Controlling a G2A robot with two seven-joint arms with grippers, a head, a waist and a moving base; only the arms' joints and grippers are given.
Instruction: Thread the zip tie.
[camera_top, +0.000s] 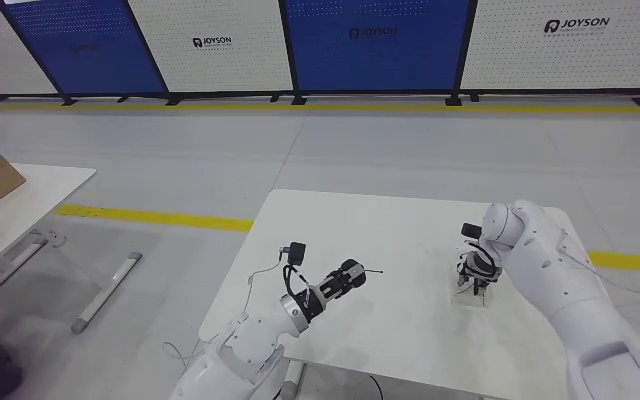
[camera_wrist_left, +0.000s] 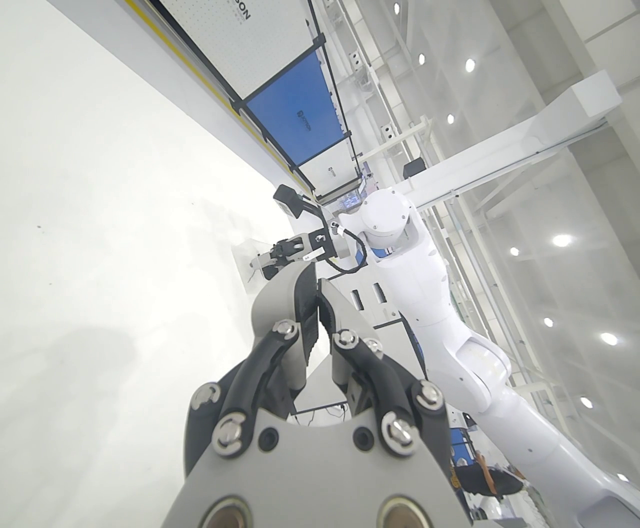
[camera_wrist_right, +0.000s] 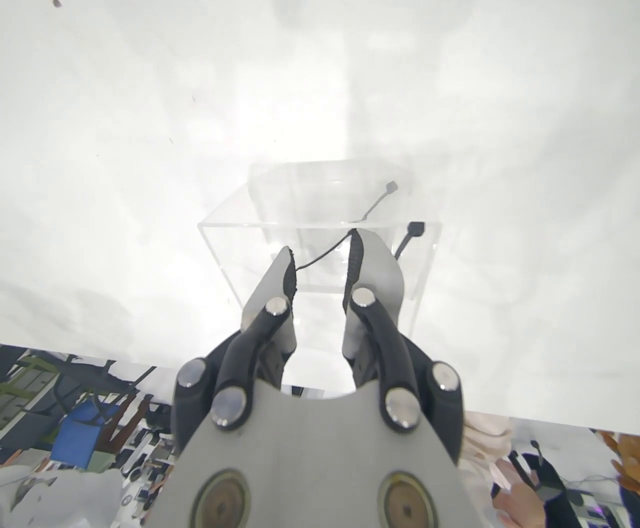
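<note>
My left gripper (camera_top: 357, 270) hovers over the white table's (camera_top: 400, 330) middle, jaws pressed together (camera_wrist_left: 316, 282). In the top view a thin black zip tie (camera_top: 374, 269) sticks out of it toward the right arm. My right gripper (camera_top: 470, 283) sits at a small clear plastic box (camera_wrist_right: 320, 225) near the table's right side. Its fingers stand apart (camera_wrist_right: 322, 255), and a thin black strap (camera_wrist_right: 322, 252) curves across the gap between the tips. A black zip tie head (camera_wrist_right: 415, 229) lies at the box beside it, and another head (camera_wrist_right: 391, 187), perhaps a reflection, shows farther in.
The table's front edge (camera_top: 330, 355) runs close behind the left arm. A loose thin cable (camera_top: 262, 272) hangs off the left wrist. The right gripper (camera_wrist_left: 270, 257) and the clear box appear far ahead in the left wrist view. Bare tabletop lies between the two arms.
</note>
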